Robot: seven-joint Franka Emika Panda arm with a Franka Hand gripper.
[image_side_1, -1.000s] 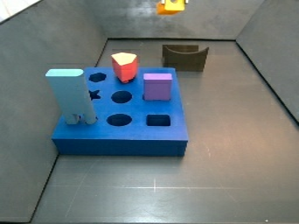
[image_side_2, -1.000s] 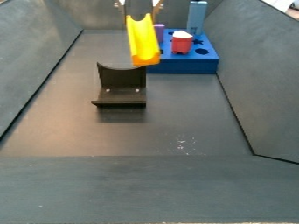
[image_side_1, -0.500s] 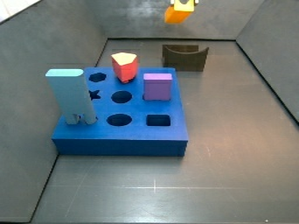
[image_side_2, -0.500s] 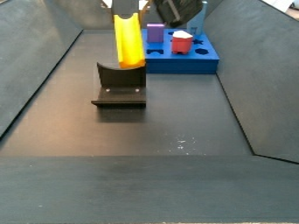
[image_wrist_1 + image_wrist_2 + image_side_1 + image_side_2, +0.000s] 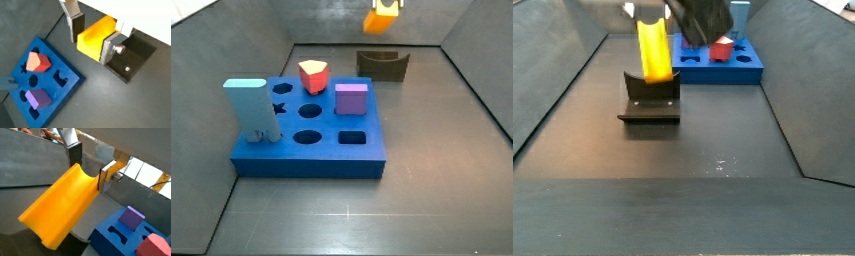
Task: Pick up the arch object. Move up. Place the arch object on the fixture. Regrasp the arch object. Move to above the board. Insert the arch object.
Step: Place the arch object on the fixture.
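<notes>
- The gripper [image 5: 92,37] has two flat silver plate fingers [image 5: 69,9], each faced with a dark pad.
- In a wrist view, one finger plate [image 5: 109,46] is brushed metal with a squared edge, and a round silver screw head [image 5: 120,49] sits on its outer side.
- A white body panel [image 5: 143,15] of the hand spans the frame edge behind the fingers.
- In a wrist view, the fingers [image 5: 73,154] show as thin grey plates with dark inner faces, again with a small round fastener [image 5: 117,177] beside one.
- In a side view, the gripper [image 5: 652,20] shows as pale fingertips beside a dark, bulky, blurred mass.
- In a side view, the gripper [image 5: 385,5] is only a small pale and dark shape at the frame's top edge, too small to detail.
</notes>
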